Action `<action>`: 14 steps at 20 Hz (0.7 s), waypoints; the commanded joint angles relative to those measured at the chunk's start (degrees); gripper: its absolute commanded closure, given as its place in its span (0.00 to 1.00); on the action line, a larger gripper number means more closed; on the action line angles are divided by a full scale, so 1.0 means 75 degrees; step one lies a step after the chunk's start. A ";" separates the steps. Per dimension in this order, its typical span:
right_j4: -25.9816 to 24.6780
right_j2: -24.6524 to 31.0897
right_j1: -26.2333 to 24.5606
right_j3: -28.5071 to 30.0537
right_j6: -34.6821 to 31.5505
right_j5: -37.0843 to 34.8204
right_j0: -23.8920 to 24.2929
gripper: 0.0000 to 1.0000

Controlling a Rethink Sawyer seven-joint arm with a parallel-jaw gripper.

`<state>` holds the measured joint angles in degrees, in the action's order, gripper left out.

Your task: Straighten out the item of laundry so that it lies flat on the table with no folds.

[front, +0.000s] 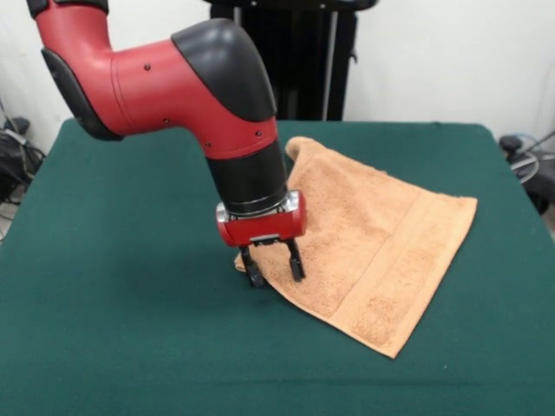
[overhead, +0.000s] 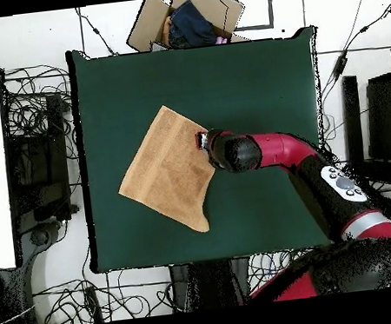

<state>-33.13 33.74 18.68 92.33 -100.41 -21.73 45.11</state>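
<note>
One towel [front: 373, 251] lies near mid-worktop [front: 121, 329], its far corner curled up and apparently folded under, while the gripper [front: 272, 266], fingers parted and holding nothing, stands at its edge, presumably placed to seize and draw it flat.

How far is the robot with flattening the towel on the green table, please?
Done: most of the towel lies spread on the table, and one band stripe shows flat along its edge. In hand: the gripper is down at the towel's edge, fingers apart, but a grasp cannot be confirmed. Left: the corner toward the robot looks raised and curled, and the overhead view shows an uneven outline, so folds probably remain.
</note>
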 commanded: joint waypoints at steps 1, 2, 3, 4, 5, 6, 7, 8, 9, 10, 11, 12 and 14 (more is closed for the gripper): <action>-0.0849 0.0416 -0.0696 -0.0503 0.0992 0.0626 0.0170 0.00; -0.0874 0.0408 -0.0702 -0.0512 0.0981 0.0642 0.0164 0.00; -0.0898 0.0410 -0.0722 -0.0518 0.0970 0.0667 0.0166 0.00; -0.0919 0.0404 -0.0730 -0.0525 0.0946 0.0688 0.0158 0.00; -0.0945 0.0418 -0.0756 -0.0543 0.0954 0.0695 0.0160 0.00; -0.0960 0.0414 -0.0766 -0.0568 0.0943 0.0692 0.0148 0.00; -0.0969 0.0475 -0.0816 -0.0602 0.1005 0.0663 0.0184 0.00; -0.0950 0.0552 -0.0926 -0.0668 0.1098 0.0590 0.0246 0.00; -0.0938 0.0659 -0.1087 -0.0740 0.1235 0.0536 0.0345 0.00; -0.0916 0.0757 -0.1248 -0.0814 0.1365 0.0476 0.0435 0.00; -0.0893 0.0854 -0.1410 -0.0888 0.1495 0.0416 0.0525 0.00; -0.0890 0.0907 -0.1495 -0.0921 0.1552 0.0399 0.0578 0.00; -0.0850 0.1077 -0.1725 -0.0987 0.1730 0.0286 0.0733 0.00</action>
<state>-33.59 37.95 16.19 92.67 -100.41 -22.37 49.70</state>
